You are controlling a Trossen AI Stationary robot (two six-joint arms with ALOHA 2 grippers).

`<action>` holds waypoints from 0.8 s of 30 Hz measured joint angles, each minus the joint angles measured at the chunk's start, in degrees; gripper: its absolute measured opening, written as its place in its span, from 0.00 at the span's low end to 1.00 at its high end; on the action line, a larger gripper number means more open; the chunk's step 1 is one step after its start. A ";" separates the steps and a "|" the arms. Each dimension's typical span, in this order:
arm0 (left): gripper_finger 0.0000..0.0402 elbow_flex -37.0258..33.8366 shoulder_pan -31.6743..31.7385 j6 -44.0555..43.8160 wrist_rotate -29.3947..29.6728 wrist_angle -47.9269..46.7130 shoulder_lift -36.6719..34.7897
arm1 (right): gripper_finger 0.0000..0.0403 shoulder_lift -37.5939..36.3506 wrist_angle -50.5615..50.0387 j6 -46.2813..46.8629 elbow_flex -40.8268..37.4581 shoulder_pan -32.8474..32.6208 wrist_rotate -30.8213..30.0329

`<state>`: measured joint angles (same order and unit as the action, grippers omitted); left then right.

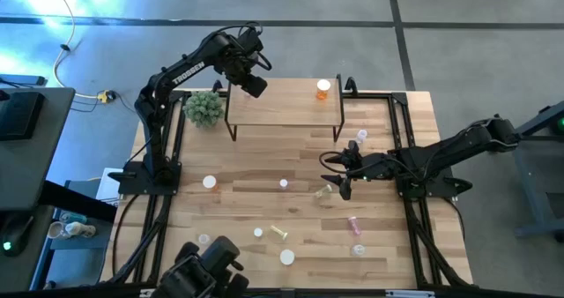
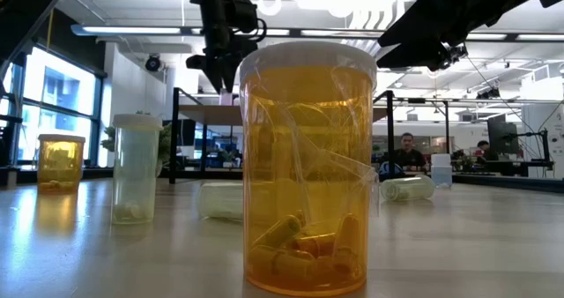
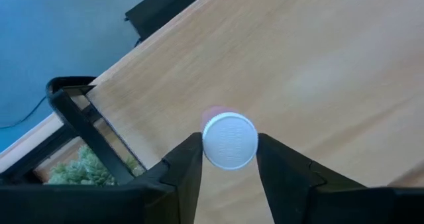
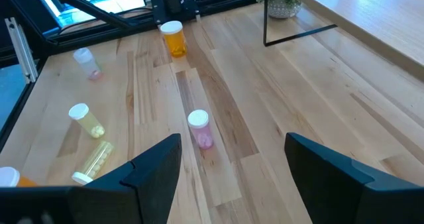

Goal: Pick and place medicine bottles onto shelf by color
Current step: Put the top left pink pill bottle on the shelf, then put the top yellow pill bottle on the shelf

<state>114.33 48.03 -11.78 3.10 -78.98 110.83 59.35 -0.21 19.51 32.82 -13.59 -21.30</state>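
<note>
The shelf (image 1: 282,108) stands at the table's far side, with an orange bottle (image 1: 323,89) upright at its right end. My left gripper (image 1: 249,86) points down over the shelf's left end and is shut on a pink bottle, whose white cap (image 3: 229,140) shows between the fingers in the left wrist view. My right gripper (image 1: 339,170) hovers open above the table's right half, with nothing between its fingers (image 4: 232,164). A pink bottle (image 4: 200,128) stands on the table ahead of it. My left gripper has the pink bottle at its capped top (image 3: 207,143), one finger on each side. The fingers (image 3: 189,168) come from above, pointing steeply down. The bottle is upright over the shelf's top board (image 3: 298,65); whether its base rests there is hidden by the cap.
Several bottles are scattered over the table: yellow ones (image 1: 327,190) (image 1: 278,233), a pink one (image 1: 354,223), a clear one (image 1: 361,137), and white-capped ones (image 1: 210,182) (image 1: 287,257). A small potted plant (image 1: 204,108) sits left of the shelf. A large orange bottle (image 2: 308,175) fills the low view.
</note>
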 joint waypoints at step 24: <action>0.41 10.94 0.22 4.83 -1.29 -4.72 -0.16 | 0.65 -0.02 -0.01 -0.02 0.00 0.01 0.00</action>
<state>125.27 48.25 -6.95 1.81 -83.69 110.67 59.33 -0.22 19.49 32.82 -13.58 -21.30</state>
